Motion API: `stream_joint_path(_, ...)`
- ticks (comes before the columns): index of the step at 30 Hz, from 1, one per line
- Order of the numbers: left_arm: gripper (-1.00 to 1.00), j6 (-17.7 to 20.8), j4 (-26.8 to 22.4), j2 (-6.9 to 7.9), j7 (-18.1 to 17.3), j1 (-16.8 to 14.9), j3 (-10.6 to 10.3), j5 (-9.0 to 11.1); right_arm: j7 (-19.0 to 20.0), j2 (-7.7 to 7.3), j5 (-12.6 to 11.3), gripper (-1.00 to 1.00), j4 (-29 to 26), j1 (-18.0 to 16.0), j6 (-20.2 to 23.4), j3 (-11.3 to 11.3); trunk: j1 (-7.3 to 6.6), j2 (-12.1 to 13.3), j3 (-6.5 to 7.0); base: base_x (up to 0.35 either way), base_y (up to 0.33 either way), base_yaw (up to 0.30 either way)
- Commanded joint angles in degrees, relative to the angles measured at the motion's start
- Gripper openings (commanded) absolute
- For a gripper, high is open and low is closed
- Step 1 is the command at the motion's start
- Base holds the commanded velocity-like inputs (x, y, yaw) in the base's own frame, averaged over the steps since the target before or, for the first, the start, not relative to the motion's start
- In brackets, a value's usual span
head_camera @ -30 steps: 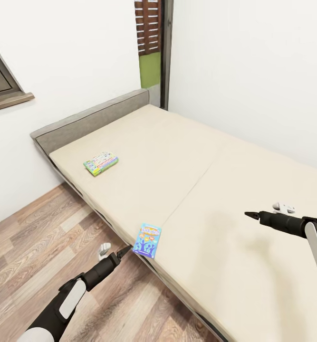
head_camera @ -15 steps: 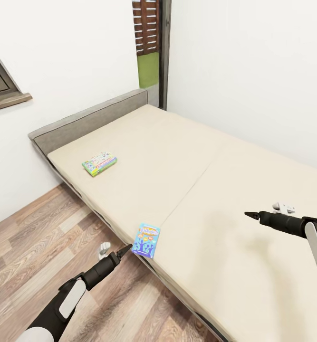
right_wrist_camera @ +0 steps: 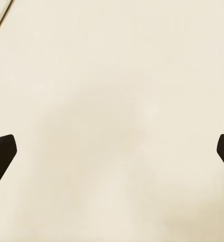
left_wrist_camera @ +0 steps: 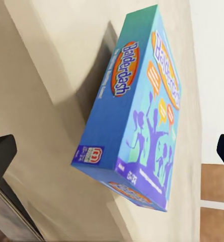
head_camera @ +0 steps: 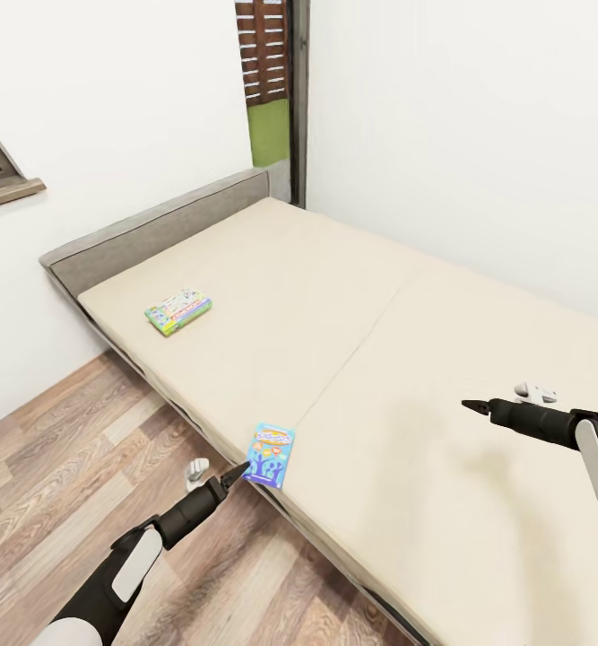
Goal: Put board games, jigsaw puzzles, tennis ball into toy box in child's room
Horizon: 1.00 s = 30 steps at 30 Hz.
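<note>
Two board games lie on the bed [head_camera: 379, 359]. The small blue one [head_camera: 270, 454] sits at the mattress's near edge, and the green-edged white one [head_camera: 177, 310] lies near the headboard. My left gripper [head_camera: 216, 470] hovers open just off that edge, its black fingertip close to the blue box. In the left wrist view the blue Balderdash box [left_wrist_camera: 137, 116] lies ahead between the open fingers [left_wrist_camera: 1, 156]. My right gripper [head_camera: 503, 399] is open above bare sheet [right_wrist_camera: 112, 101]. The table, toy box, jigsaw puzzles and tennis ball are out of view.
The grey headboard [head_camera: 155, 229] backs onto a white wall, and a tall dark-framed window [head_camera: 276, 90] stands in the corner. Wood-plank floor [head_camera: 65, 484] runs along the bed's left side. A dark grey frame edges the mattress.
The whole view has shifted, so the bed and both boxes sit slightly further left. The blue box is now a little closer to my left fingertip. Both grippers stay open.
</note>
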Motion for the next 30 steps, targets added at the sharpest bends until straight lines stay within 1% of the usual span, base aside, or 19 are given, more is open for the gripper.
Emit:
stream_joint_path(1, 1.0, 0.53, 0.0, 0.03, -0.04, -0.02, -0.1, 0.6, 0.21, 0.01, 0.02, 1.0, -0.02, -0.04, 0.31, -0.08, 0.0, -0.02, -0.04, 0.0, 0.0, -0.027)
stream_joint_path(14, 1.0, 0.79, 1.77, -0.1, 0.15, -0.05, -0.06, 0.65, 0.21, 0.06, -0.03, 1.0, -0.02, -0.04, 0.31, -0.03, 0.0, -0.02, -0.04, 0.0, 0.0, -0.011)
stream_joint_path(30, 1.0, 0.93, 2.18, -0.33, 0.22, -0.06, -0.05, 0.67, 0.21, 0.09, -0.07, 1.0, -0.1, -0.04, 0.32, -0.02, 0.0, -0.02, -0.04, 0.0, 0.0, -0.017)
